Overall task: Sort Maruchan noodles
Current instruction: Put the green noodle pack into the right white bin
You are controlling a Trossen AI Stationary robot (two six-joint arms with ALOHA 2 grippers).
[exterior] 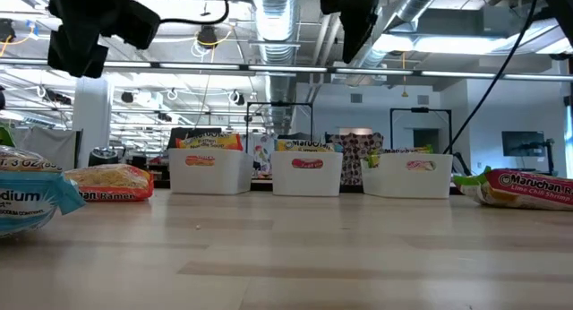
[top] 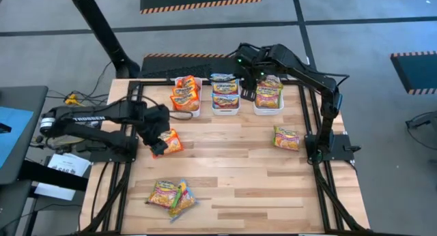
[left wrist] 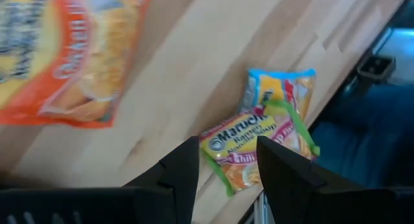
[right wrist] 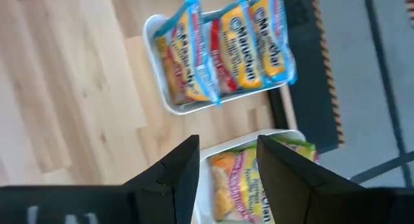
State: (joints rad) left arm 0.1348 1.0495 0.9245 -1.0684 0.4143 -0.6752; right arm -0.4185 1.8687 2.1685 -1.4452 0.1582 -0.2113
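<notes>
Three white bins stand in a row at the far edge of the table [top: 225,188]. The left bin [top: 193,110] holds orange packets, the middle bin [top: 225,110] holds blue packets, and the right bin [top: 268,110] holds green-pink packets.

Four packets lie loose on the wood. An orange packet [top: 168,142] lies on the left side. A green-pink packet [top: 287,138] lies alone on the right side. Two more, a green-pink one [top: 162,193] and a blue one [top: 184,197], lie touching each other near the front edge.

The left gripper [top: 159,144] hangs over the edge of the orange packet. Its fingers [left wrist: 183,172] are spread apart and hold nothing. The wrist view shows the orange packet close below, off to one side of the fingers.

The right gripper [top: 250,91] hovers between the middle bin and the right bin. Its fingers [right wrist: 183,166] are spread too, and they are empty.

The packets look light and flat. The wrap is shiny plastic, so it is likely slippery and crinkly. The noodle block inside is probably stiff but would crack if squeezed hard. The sealed ends are thin and floppy, so they would likely slide out of a pinch. A better hold would be across the short width of the block, near its middle, with a soft squeeze. The orange packet lies flat on the wood, so the fingers would need to come down on both sides of it. The two packets that touch may be harder, since one could drag the other.
</notes>
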